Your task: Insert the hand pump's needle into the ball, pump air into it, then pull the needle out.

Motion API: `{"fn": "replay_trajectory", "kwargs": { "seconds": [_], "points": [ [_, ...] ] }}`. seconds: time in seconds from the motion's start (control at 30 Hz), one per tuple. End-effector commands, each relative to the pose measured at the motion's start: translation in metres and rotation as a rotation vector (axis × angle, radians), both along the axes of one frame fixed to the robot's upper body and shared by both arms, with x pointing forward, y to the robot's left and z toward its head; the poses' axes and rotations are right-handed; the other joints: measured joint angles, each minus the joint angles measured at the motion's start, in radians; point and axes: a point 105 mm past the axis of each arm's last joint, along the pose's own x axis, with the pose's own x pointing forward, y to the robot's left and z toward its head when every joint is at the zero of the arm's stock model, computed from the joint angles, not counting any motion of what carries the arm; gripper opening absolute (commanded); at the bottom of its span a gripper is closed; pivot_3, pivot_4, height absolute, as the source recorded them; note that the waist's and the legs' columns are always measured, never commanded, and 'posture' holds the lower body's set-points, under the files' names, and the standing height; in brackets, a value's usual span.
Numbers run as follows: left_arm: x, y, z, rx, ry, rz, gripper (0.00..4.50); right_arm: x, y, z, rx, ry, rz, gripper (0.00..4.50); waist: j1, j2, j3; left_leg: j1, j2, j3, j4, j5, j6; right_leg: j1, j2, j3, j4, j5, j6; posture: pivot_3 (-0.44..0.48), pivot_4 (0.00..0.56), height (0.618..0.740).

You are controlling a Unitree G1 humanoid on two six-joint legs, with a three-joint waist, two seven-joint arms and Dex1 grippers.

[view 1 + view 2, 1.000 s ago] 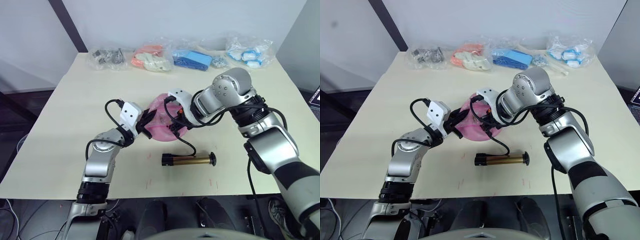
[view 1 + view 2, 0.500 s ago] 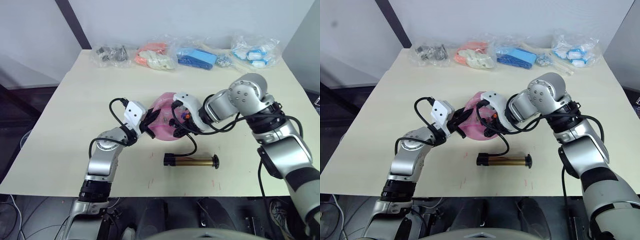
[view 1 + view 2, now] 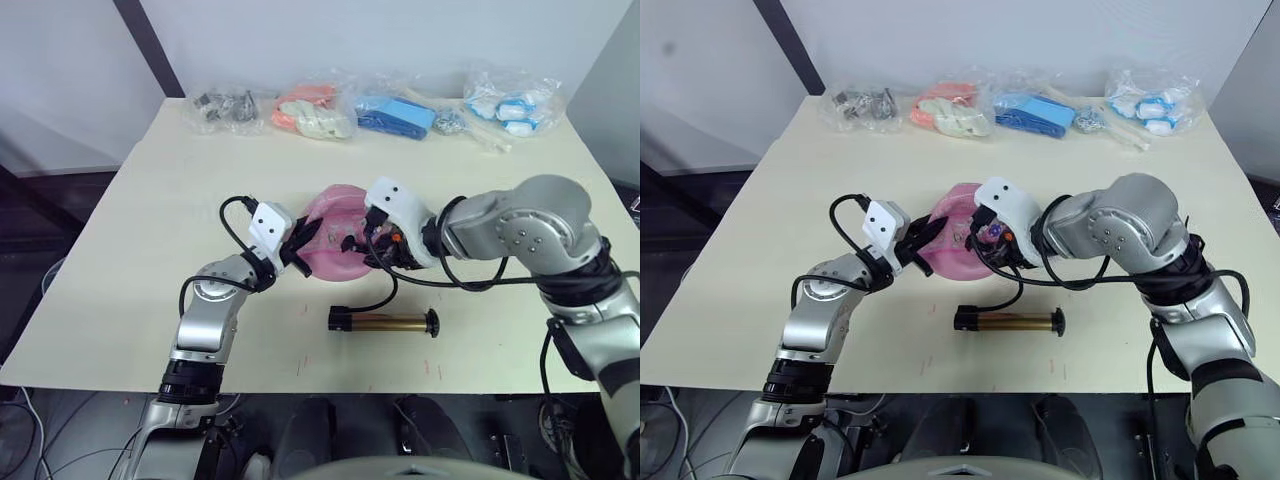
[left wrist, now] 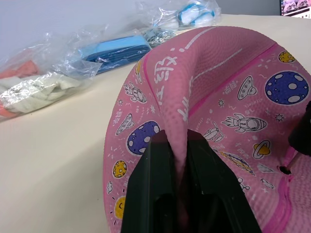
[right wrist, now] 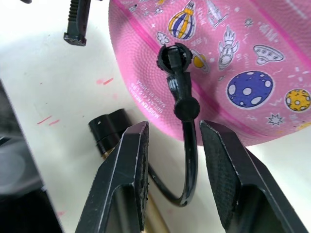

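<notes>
Pale cream, the broad desk [image 3: 130, 250] carries everything, with a grey wall behind it and a row of clear plastic bags along its far edge: one of dark metal bits [image 3: 222, 105], one of orange and white pieces [image 3: 310, 115], one of blue pieces [image 3: 395, 115] and one of blue and white pieces [image 3: 508, 105].

Near the middle of the desk sits the pink rubber ball [image 3: 335, 250], printed with small rockets, planets and stars, slack and caved in so that it looks like a folded dome. The left gripper [image 4: 182, 160] meets it from the robot's left side, its jaws closed on a pinched fold of the pink skin, both black fingers [image 4: 155, 189] pressed against the rubber. The right gripper [image 5: 170, 160] is at the ball's right side with its jaws standing apart, not touching the thin black hose [image 5: 187, 160] that runs between them.

On the desk just in front of the ball lies the hand pump [image 3: 385, 322], a short brass-coloured cylinder with black end caps, lying crosswise. Its hose curves up from one end to the ball. The small black fitting [image 5: 174, 58] at the hose's tip sits against the ball's surface; the needle itself cannot be made out.
</notes>
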Motion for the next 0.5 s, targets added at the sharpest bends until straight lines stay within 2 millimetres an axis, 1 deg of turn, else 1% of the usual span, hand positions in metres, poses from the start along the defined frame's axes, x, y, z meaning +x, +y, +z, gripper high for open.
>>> {"fn": "replay_trajectory", "kwargs": {
  "seconds": [0.03,0.07,0.1,0.13,0.17,0.2,0.5],
  "points": [
    [-0.003,-0.001,-0.031,0.024,0.126,0.009,0.0,0.001,0.007,0.019,0.071,-0.136,0.032,2.01,0.0,0.0,0.0,0.0,0.0,0.0,0.0,0.0,0.0,0.0,0.0,0.0,0.0,0.0,0.0,0.0,0.15,0.736],
    [-0.003,0.0,-0.031,0.024,0.127,0.009,0.0,0.001,0.008,0.02,0.08,-0.147,0.033,2.25,0.0,0.0,0.0,0.0,0.0,0.0,0.0,0.0,0.0,0.0,0.0,0.0,0.0,0.0,0.0,0.0,0.15,0.736],
    [-0.003,0.0,-0.031,0.025,0.128,0.009,0.0,0.002,0.008,0.021,0.086,-0.157,0.033,2.62,0.0,0.0,0.0,0.0,0.0,0.0,0.0,0.0,0.0,0.0,0.0,0.0,0.0,0.0,0.0,0.0,0.15,0.736],
    [-0.003,0.0,-0.031,0.025,0.128,0.009,0.0,0.004,0.009,0.022,0.079,-0.188,0.03,3.34,0.0,0.0,0.0,0.0,0.0,0.0,0.0,0.0,0.0,0.0,0.0,0.0,0.0,0.0,0.0,0.0,0.15,0.736],
    [-0.003,0.0,-0.031,0.026,0.129,0.009,0.0,0.006,0.009,0.022,0.075,-0.208,0.029,3.34,0.0,0.0,0.0,0.0,0.0,0.0,0.0,0.0,0.0,0.0,0.0,0.0,0.0,0.0,0.0,0.0,0.15,0.736],
    [-0.003,0.0,-0.031,0.027,0.13,0.008,0.0,0.006,0.009,0.022,0.078,-0.207,0.029,3.93,0.0,0.0,0.0,0.0,0.0,0.0,0.0,0.0,0.0,0.0,0.0,0.0,0.0,0.0,0.0,0.0,0.15,0.736],
    [-0.001,0.0,-0.031,0.031,0.132,0.003,0.0,0.004,0.02,0.016,0.095,-0.131,0.125,3.93,0.0,0.0,0.0,0.0,0.0,0.0,0.001,0.0,0.0,0.0,0.0,0.0,0.001,0.0,0.0,0.0,0.15,0.736]
  ]
}}
